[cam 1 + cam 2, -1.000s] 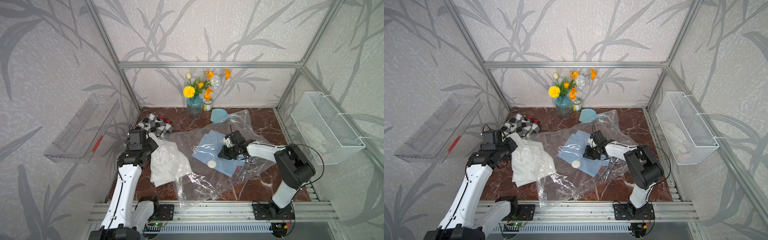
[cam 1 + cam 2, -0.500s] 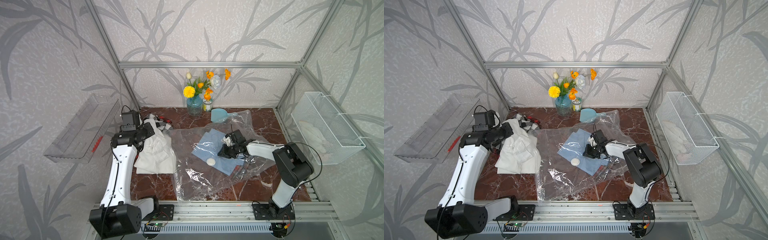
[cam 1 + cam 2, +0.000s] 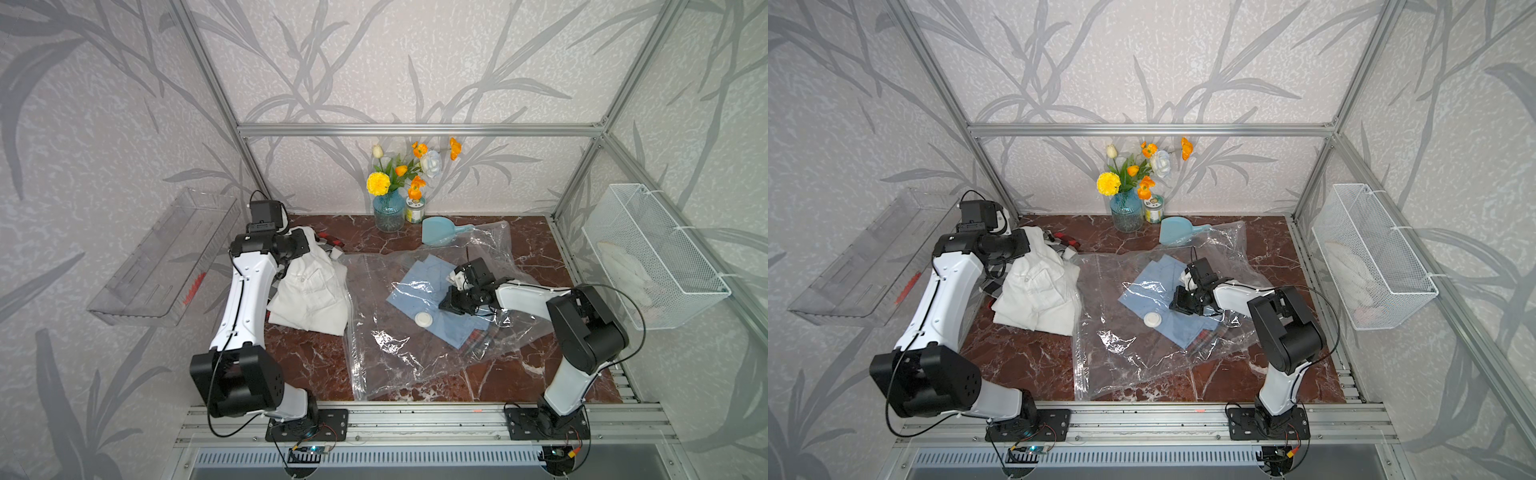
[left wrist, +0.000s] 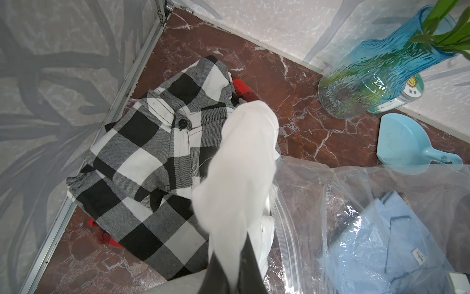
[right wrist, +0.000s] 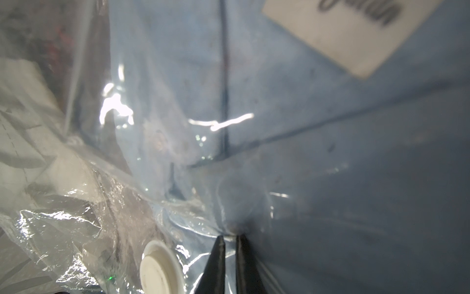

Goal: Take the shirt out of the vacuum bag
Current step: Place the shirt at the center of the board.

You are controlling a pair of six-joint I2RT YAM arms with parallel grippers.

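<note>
Now the left claw (image 4: 230, 269) grips the crumpled white shirt (image 3: 309, 291), draped back-to-front beside the left-facing mouth of the clear crinkly vacuum bag (image 3: 386, 361); the right claw (image 5: 230, 238), nearly closed, pinches its film.

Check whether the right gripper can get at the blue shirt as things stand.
Probably not directly: the right gripper looks to be pinching the vacuum bag from outside, and its film covers the blue shirt.

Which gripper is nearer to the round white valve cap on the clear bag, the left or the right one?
Right. The right gripper sits just beside the valve cap, fingers pinching the vacuum bag. The left gripper is far across the bag, holding the white shirt.
</note>
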